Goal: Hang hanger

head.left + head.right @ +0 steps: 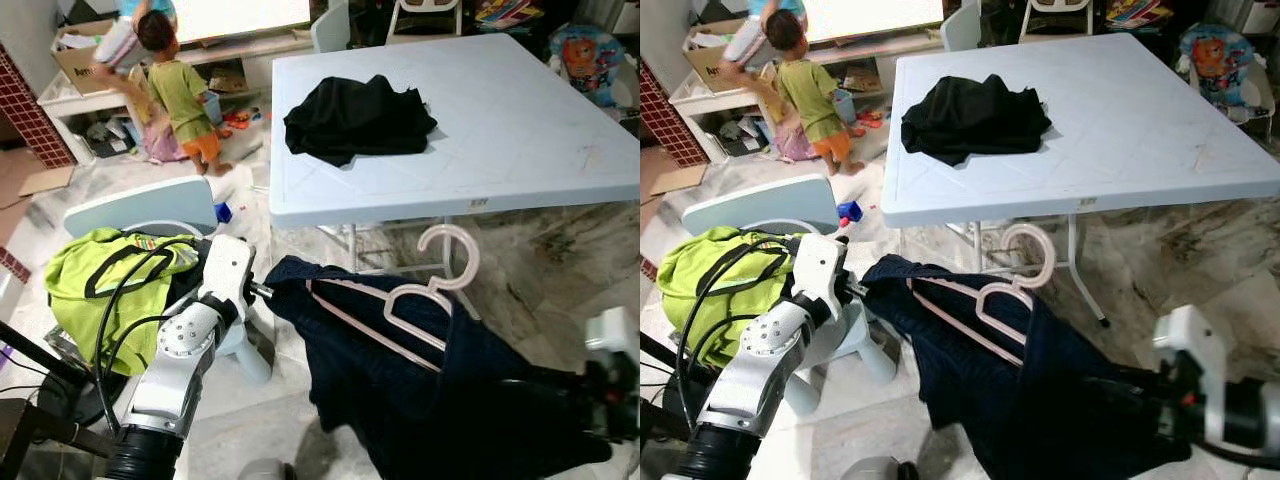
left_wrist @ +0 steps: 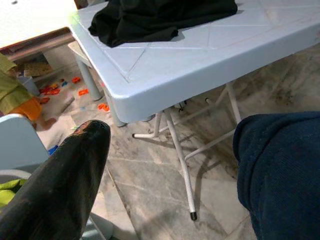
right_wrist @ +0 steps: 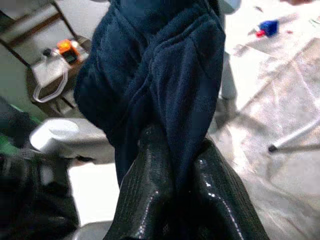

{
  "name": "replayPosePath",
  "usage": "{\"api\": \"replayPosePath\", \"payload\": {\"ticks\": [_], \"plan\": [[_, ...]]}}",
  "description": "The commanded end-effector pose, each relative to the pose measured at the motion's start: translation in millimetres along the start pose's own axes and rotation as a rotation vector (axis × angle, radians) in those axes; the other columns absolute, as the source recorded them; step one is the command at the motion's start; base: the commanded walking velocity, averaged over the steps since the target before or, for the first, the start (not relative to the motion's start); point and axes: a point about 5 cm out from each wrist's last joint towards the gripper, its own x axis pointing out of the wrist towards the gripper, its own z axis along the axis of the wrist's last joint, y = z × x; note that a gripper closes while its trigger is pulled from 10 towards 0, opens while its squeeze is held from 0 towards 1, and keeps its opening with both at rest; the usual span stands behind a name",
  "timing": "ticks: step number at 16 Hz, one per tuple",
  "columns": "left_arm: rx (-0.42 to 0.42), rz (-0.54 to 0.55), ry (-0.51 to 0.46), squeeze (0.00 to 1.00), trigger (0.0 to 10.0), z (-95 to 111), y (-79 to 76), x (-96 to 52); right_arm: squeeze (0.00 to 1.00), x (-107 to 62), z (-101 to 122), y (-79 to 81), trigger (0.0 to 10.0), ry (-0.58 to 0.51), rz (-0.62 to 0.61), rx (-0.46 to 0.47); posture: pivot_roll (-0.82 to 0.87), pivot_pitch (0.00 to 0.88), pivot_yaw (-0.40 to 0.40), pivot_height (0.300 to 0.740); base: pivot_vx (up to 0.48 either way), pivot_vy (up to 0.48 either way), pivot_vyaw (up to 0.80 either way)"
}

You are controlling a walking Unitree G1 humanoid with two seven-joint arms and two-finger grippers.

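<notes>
A soft navy garment (image 1: 420, 390) hangs between the 2 arms, draped over a pale pink plastic hanger (image 1: 425, 295) whose curved hook rises just below the table (image 1: 520, 130) edge. The right gripper (image 3: 175, 170) is clamped on a bunched fold of the fabric. The left gripper (image 1: 268, 292) meets the garment's other end; I cannot tell its finger state. A crumpled black cloth (image 1: 355, 118) lies on the smooth pale-blue tabletop.

Lighting is bright and even in both head views; the desk (image 1: 520, 130) top is well lit, with a soft shadow on the floor (image 1: 520, 250) beneath it. The left wrist view is sharp at distance, and its near finger (image 2: 60, 190) is sharp too. The right wrist view is soft, with the floor (image 3: 280, 75) overexposed.
</notes>
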Motion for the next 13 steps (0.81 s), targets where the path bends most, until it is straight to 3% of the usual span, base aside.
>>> {"api": "replayPosePath", "payload": {"ticks": [1, 2, 7, 9, 10, 13], "plan": [[0.01, 0.029, 0.032, 0.0, 10.0, -4.5, 11.8, -3.3, 0.0, -11.8, 21.8, 2.7, 10.0, -0.077, 0.056, -0.053, -0.08, 0.0, 0.087, 0.74, 0.0, 0.0, 0.0], [-0.009, 0.029, 0.042, 0.0, 10.0, -6.3, 12.1, -3.3, 0.0, -15.5, 27.6, 5.8, 10.0, -0.092, 0.1, -0.058, -0.09, 0.0, 0.089, 0.74, 0.0, 0.0, 0.0], [-0.03, 0.036, 0.064, 0.0, 10.0, -9.0, 17.8, -4.7, 0.0, -39.6, 27.6, 10.8, 10.0, 0.053, 0.171, -0.088, -0.1, 0.0, 0.091, 0.74, 0.0, 0.0, 0.0], [-0.065, 0.064, 0.069, 0.0, 10.0, -9.7, 22.6, -3.8, 0.0, -47.0, 10.9, 7.4, 10.0, 0.253, 0.164, -0.15, -0.1, 0.0, 0.091, 0.74, 0.0, 0.0, 0.0], [-0.067, 0.054, 0.075, 0.0, 10.0, -10.3, 20.9, -2.3, 0.0, -50.2, 15.8, 9.1, 10.0, 0.249, 0.203, -0.159, -0.1, 0.0, 0.092, 0.74, 0.0, 0.0, 0.0], [-0.072, 0.037, 0.081, 0.0, 10.0, -11.3, 17.6, -2.6, 0.0, -54.3, 41.6, 10.5, 10.0, 0.106, 0.229, -0.19, -0.1, 0.0, 0.093, 0.74, 0.0, 0.0, 0.0]]}}
